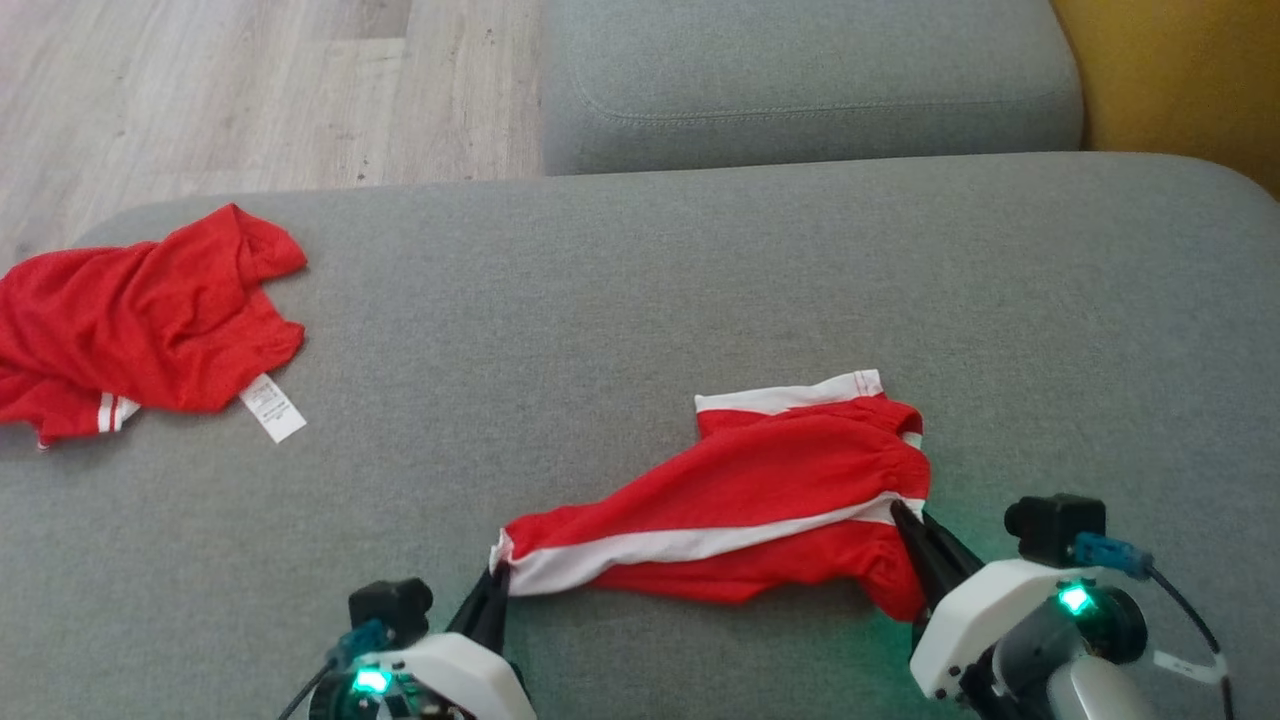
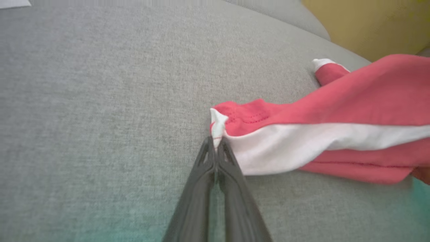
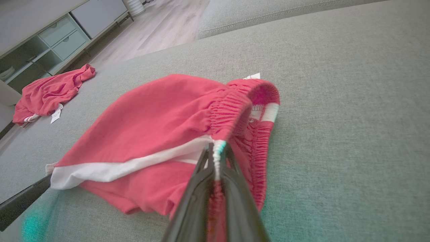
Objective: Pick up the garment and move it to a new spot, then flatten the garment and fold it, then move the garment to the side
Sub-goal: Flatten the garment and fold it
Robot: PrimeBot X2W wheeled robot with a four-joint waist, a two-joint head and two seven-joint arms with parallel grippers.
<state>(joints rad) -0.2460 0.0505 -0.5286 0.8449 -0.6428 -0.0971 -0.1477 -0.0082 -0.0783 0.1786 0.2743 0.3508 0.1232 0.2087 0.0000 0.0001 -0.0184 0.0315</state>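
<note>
The garment (image 1: 760, 490) is a pair of red shorts with a white side stripe, lying on the grey couch seat near its front edge. My left gripper (image 1: 497, 578) is shut on the hem corner at the white stripe's end (image 2: 216, 129). My right gripper (image 1: 900, 515) is shut on the elastic waistband where the stripe meets it (image 3: 218, 148). The shorts (image 3: 158, 131) stretch between the two grippers, with the waistband puffed open on the right and the far leg folded behind.
A second red garment (image 1: 130, 320) with a white label lies crumpled at the seat's left edge (image 3: 47, 92). A grey back cushion (image 1: 800, 80) sits beyond the seat (image 1: 620, 270). Wooden floor (image 1: 200, 90) lies at the far left, a yellow wall (image 1: 1180, 70) at the far right.
</note>
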